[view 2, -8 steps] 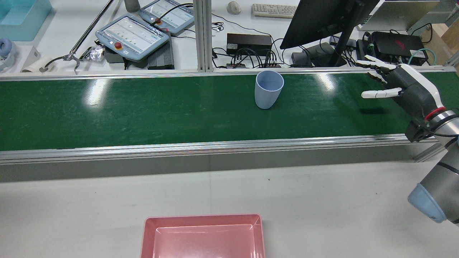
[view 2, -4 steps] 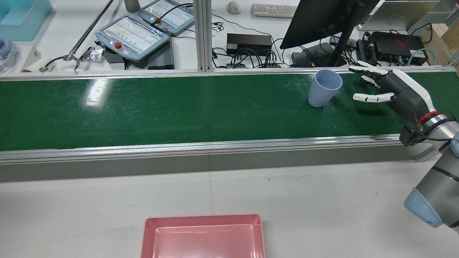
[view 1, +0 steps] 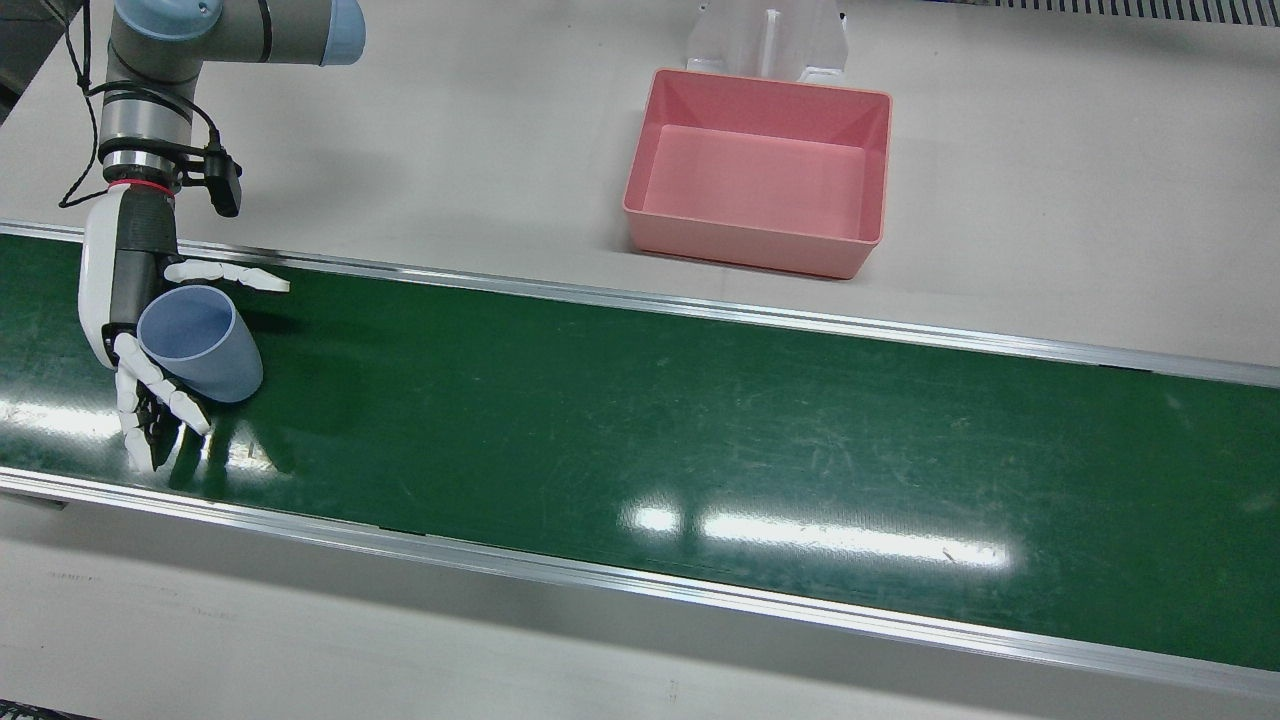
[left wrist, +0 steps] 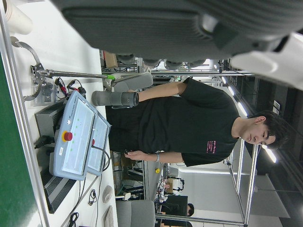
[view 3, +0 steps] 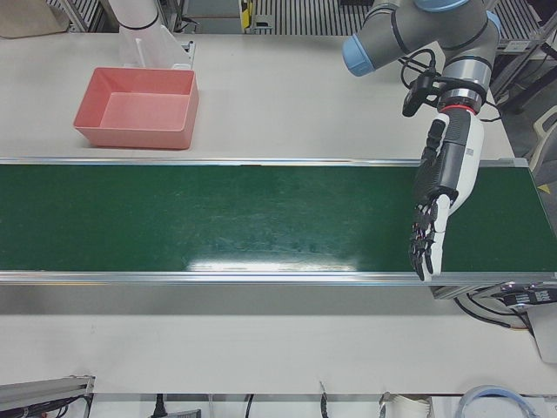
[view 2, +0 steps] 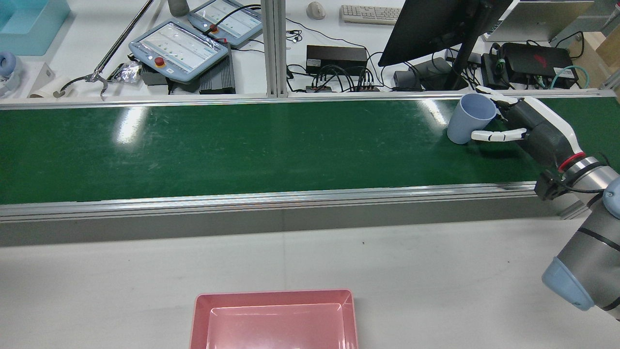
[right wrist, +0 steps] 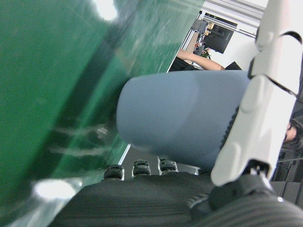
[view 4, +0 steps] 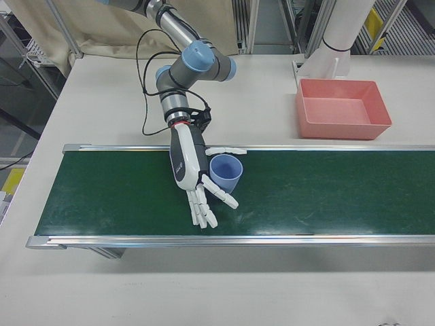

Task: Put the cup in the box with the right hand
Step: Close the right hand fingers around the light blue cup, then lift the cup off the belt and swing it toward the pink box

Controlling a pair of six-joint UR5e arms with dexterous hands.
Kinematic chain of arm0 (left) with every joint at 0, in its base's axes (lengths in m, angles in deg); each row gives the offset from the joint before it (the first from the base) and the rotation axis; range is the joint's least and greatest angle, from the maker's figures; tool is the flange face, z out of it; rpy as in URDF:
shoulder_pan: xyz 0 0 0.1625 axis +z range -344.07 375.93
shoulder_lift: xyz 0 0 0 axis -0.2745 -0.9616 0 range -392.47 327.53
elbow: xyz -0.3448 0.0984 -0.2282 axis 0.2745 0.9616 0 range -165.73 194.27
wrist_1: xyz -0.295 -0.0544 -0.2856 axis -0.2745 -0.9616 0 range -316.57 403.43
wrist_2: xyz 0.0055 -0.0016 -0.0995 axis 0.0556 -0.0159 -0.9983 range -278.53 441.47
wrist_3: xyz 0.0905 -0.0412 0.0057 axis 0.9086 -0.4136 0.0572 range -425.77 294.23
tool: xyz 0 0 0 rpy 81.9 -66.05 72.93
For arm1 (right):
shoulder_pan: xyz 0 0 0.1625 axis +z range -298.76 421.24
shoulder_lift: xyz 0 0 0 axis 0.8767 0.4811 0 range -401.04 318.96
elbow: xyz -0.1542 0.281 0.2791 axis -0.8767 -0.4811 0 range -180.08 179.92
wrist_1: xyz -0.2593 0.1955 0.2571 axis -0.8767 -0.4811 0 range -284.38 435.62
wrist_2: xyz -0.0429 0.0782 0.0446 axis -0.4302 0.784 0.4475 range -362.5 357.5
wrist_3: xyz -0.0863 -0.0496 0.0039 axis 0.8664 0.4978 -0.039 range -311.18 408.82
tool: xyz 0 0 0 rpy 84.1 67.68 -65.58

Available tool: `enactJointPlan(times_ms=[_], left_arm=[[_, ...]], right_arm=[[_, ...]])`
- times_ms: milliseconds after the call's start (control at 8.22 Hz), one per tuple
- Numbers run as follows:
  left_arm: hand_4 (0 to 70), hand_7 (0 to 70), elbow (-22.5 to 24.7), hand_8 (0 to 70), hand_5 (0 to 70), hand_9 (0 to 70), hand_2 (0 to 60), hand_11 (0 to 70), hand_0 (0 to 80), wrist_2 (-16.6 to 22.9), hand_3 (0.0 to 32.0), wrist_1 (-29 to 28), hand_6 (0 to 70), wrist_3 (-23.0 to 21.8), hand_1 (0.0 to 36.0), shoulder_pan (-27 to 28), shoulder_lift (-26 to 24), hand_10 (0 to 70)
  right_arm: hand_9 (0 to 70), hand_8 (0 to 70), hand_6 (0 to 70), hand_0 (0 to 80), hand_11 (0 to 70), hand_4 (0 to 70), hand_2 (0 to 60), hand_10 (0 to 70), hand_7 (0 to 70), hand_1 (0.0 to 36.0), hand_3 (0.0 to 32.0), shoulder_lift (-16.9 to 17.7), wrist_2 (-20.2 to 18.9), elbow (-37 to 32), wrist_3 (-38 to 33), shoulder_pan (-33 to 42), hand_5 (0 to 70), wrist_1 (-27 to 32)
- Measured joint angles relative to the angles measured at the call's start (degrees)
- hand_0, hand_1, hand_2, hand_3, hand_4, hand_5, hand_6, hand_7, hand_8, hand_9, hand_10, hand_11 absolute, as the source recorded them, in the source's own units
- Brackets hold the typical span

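Observation:
A light blue cup (view 1: pixel 200 345) stands upright on the green conveyor belt (view 1: pixel 700 420), resting against the palm of my right hand (view 1: pixel 130 290). The hand is open, with its thumb on the near side of the cup and its fingers (view 1: pixel 150 395) stretched past the far side. The rear view shows the cup (view 2: pixel 470 118) and the hand (view 2: pixel 533 128) at the belt's right end. The right hand view shows the cup (right wrist: pixel 184 118) filling the space before the palm. The pink box (view 1: pixel 745 250) stands empty on the white table. My left hand (view 3: pixel 444 183) hangs open over the belt's other end.
Beyond the belt's far rail stand a monitor (view 2: pixel 436 24), two teach pendants (view 2: pixel 179 46), cables and black boxes (view 2: pixel 336 58). A person (left wrist: pixel 189 123) stands past that rail in the left hand view. A white pedestal (view 1: pixel 765 40) rises behind the box.
The cup has travelled right along the belt from its middle into my right palm. My right hand has come a little left and lower toward it.

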Motion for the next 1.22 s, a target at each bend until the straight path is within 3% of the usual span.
enactJointPlan(times_ms=[122,243,365,608,730,973,1216], left_arm=[[0.0,0.0,0.0,0.0,0.0,0.0,0.0,0.0,0.0,0.0,0.0,-0.01,0.0,0.0,0.0,0.0,0.0,0.0],[0.0,0.0,0.0,0.0,0.0,0.0,0.0,0.0,0.0,0.01,0.0,-0.02,0.0,0.0,0.0,0.0,0.0,0.0],[0.0,0.0,0.0,0.0,0.0,0.0,0.0,0.0,0.0,0.03,0.0,-0.02,0.0,0.0,0.0,0.0,0.0,0.0],[0.0,0.0,0.0,0.0,0.0,0.0,0.0,0.0,0.0,0.03,0.0,-0.02,0.0,0.0,0.0,0.0,0.03,0.0],[0.0,0.0,0.0,0.0,0.0,0.0,0.0,0.0,0.0,0.03,0.0,-0.02,0.0,0.0,0.0,0.0,0.04,0.0],[0.0,0.0,0.0,0.0,0.0,0.0,0.0,0.0,0.0,0.01,0.0,0.04,0.0,0.0,0.0,0.0,0.03,0.0],[0.0,0.0,0.0,0.0,0.0,0.0,0.0,0.0,0.0,0.02,0.0,0.04,0.0,0.0,0.0,-0.01,0.03,0.0]], right_arm=[[70.0,70.0,46.7,54.2,70.0,70.0,60.0,70.0,70.0,36.0,0.0,-0.25,0.24,0.04,0.03,-0.39,21.9,0.09],[70.0,70.0,54.4,79.5,70.0,70.0,60.0,70.0,70.0,36.0,0.0,-0.38,0.93,0.16,0.0,-0.65,29.3,0.18],[70.0,70.0,53.0,75.1,70.0,70.0,60.0,70.0,70.0,36.0,0.0,-0.42,1.59,0.23,-0.07,-0.96,28.1,0.2],[70.0,70.0,49.6,77.0,70.0,70.0,60.0,70.0,70.0,36.0,0.0,-0.44,2.2,1.7,-0.29,-0.91,26.2,0.16],[70.0,70.0,47.9,69.3,70.0,70.0,60.0,70.0,70.0,36.0,0.0,-0.42,2.77,4.38,-0.3,-0.4,24.6,-0.08],[70.0,67.1,42.5,61.2,70.0,70.0,60.0,65.0,70.0,36.0,0.0,-0.43,3.7,10.63,0.13,-0.02,21.7,-0.58],[70.0,65.3,41.1,61.9,70.0,70.0,60.0,61.9,70.0,36.0,0.0,-0.73,3.91,19.06,2.97,-3.1,20.5,-3.07]])
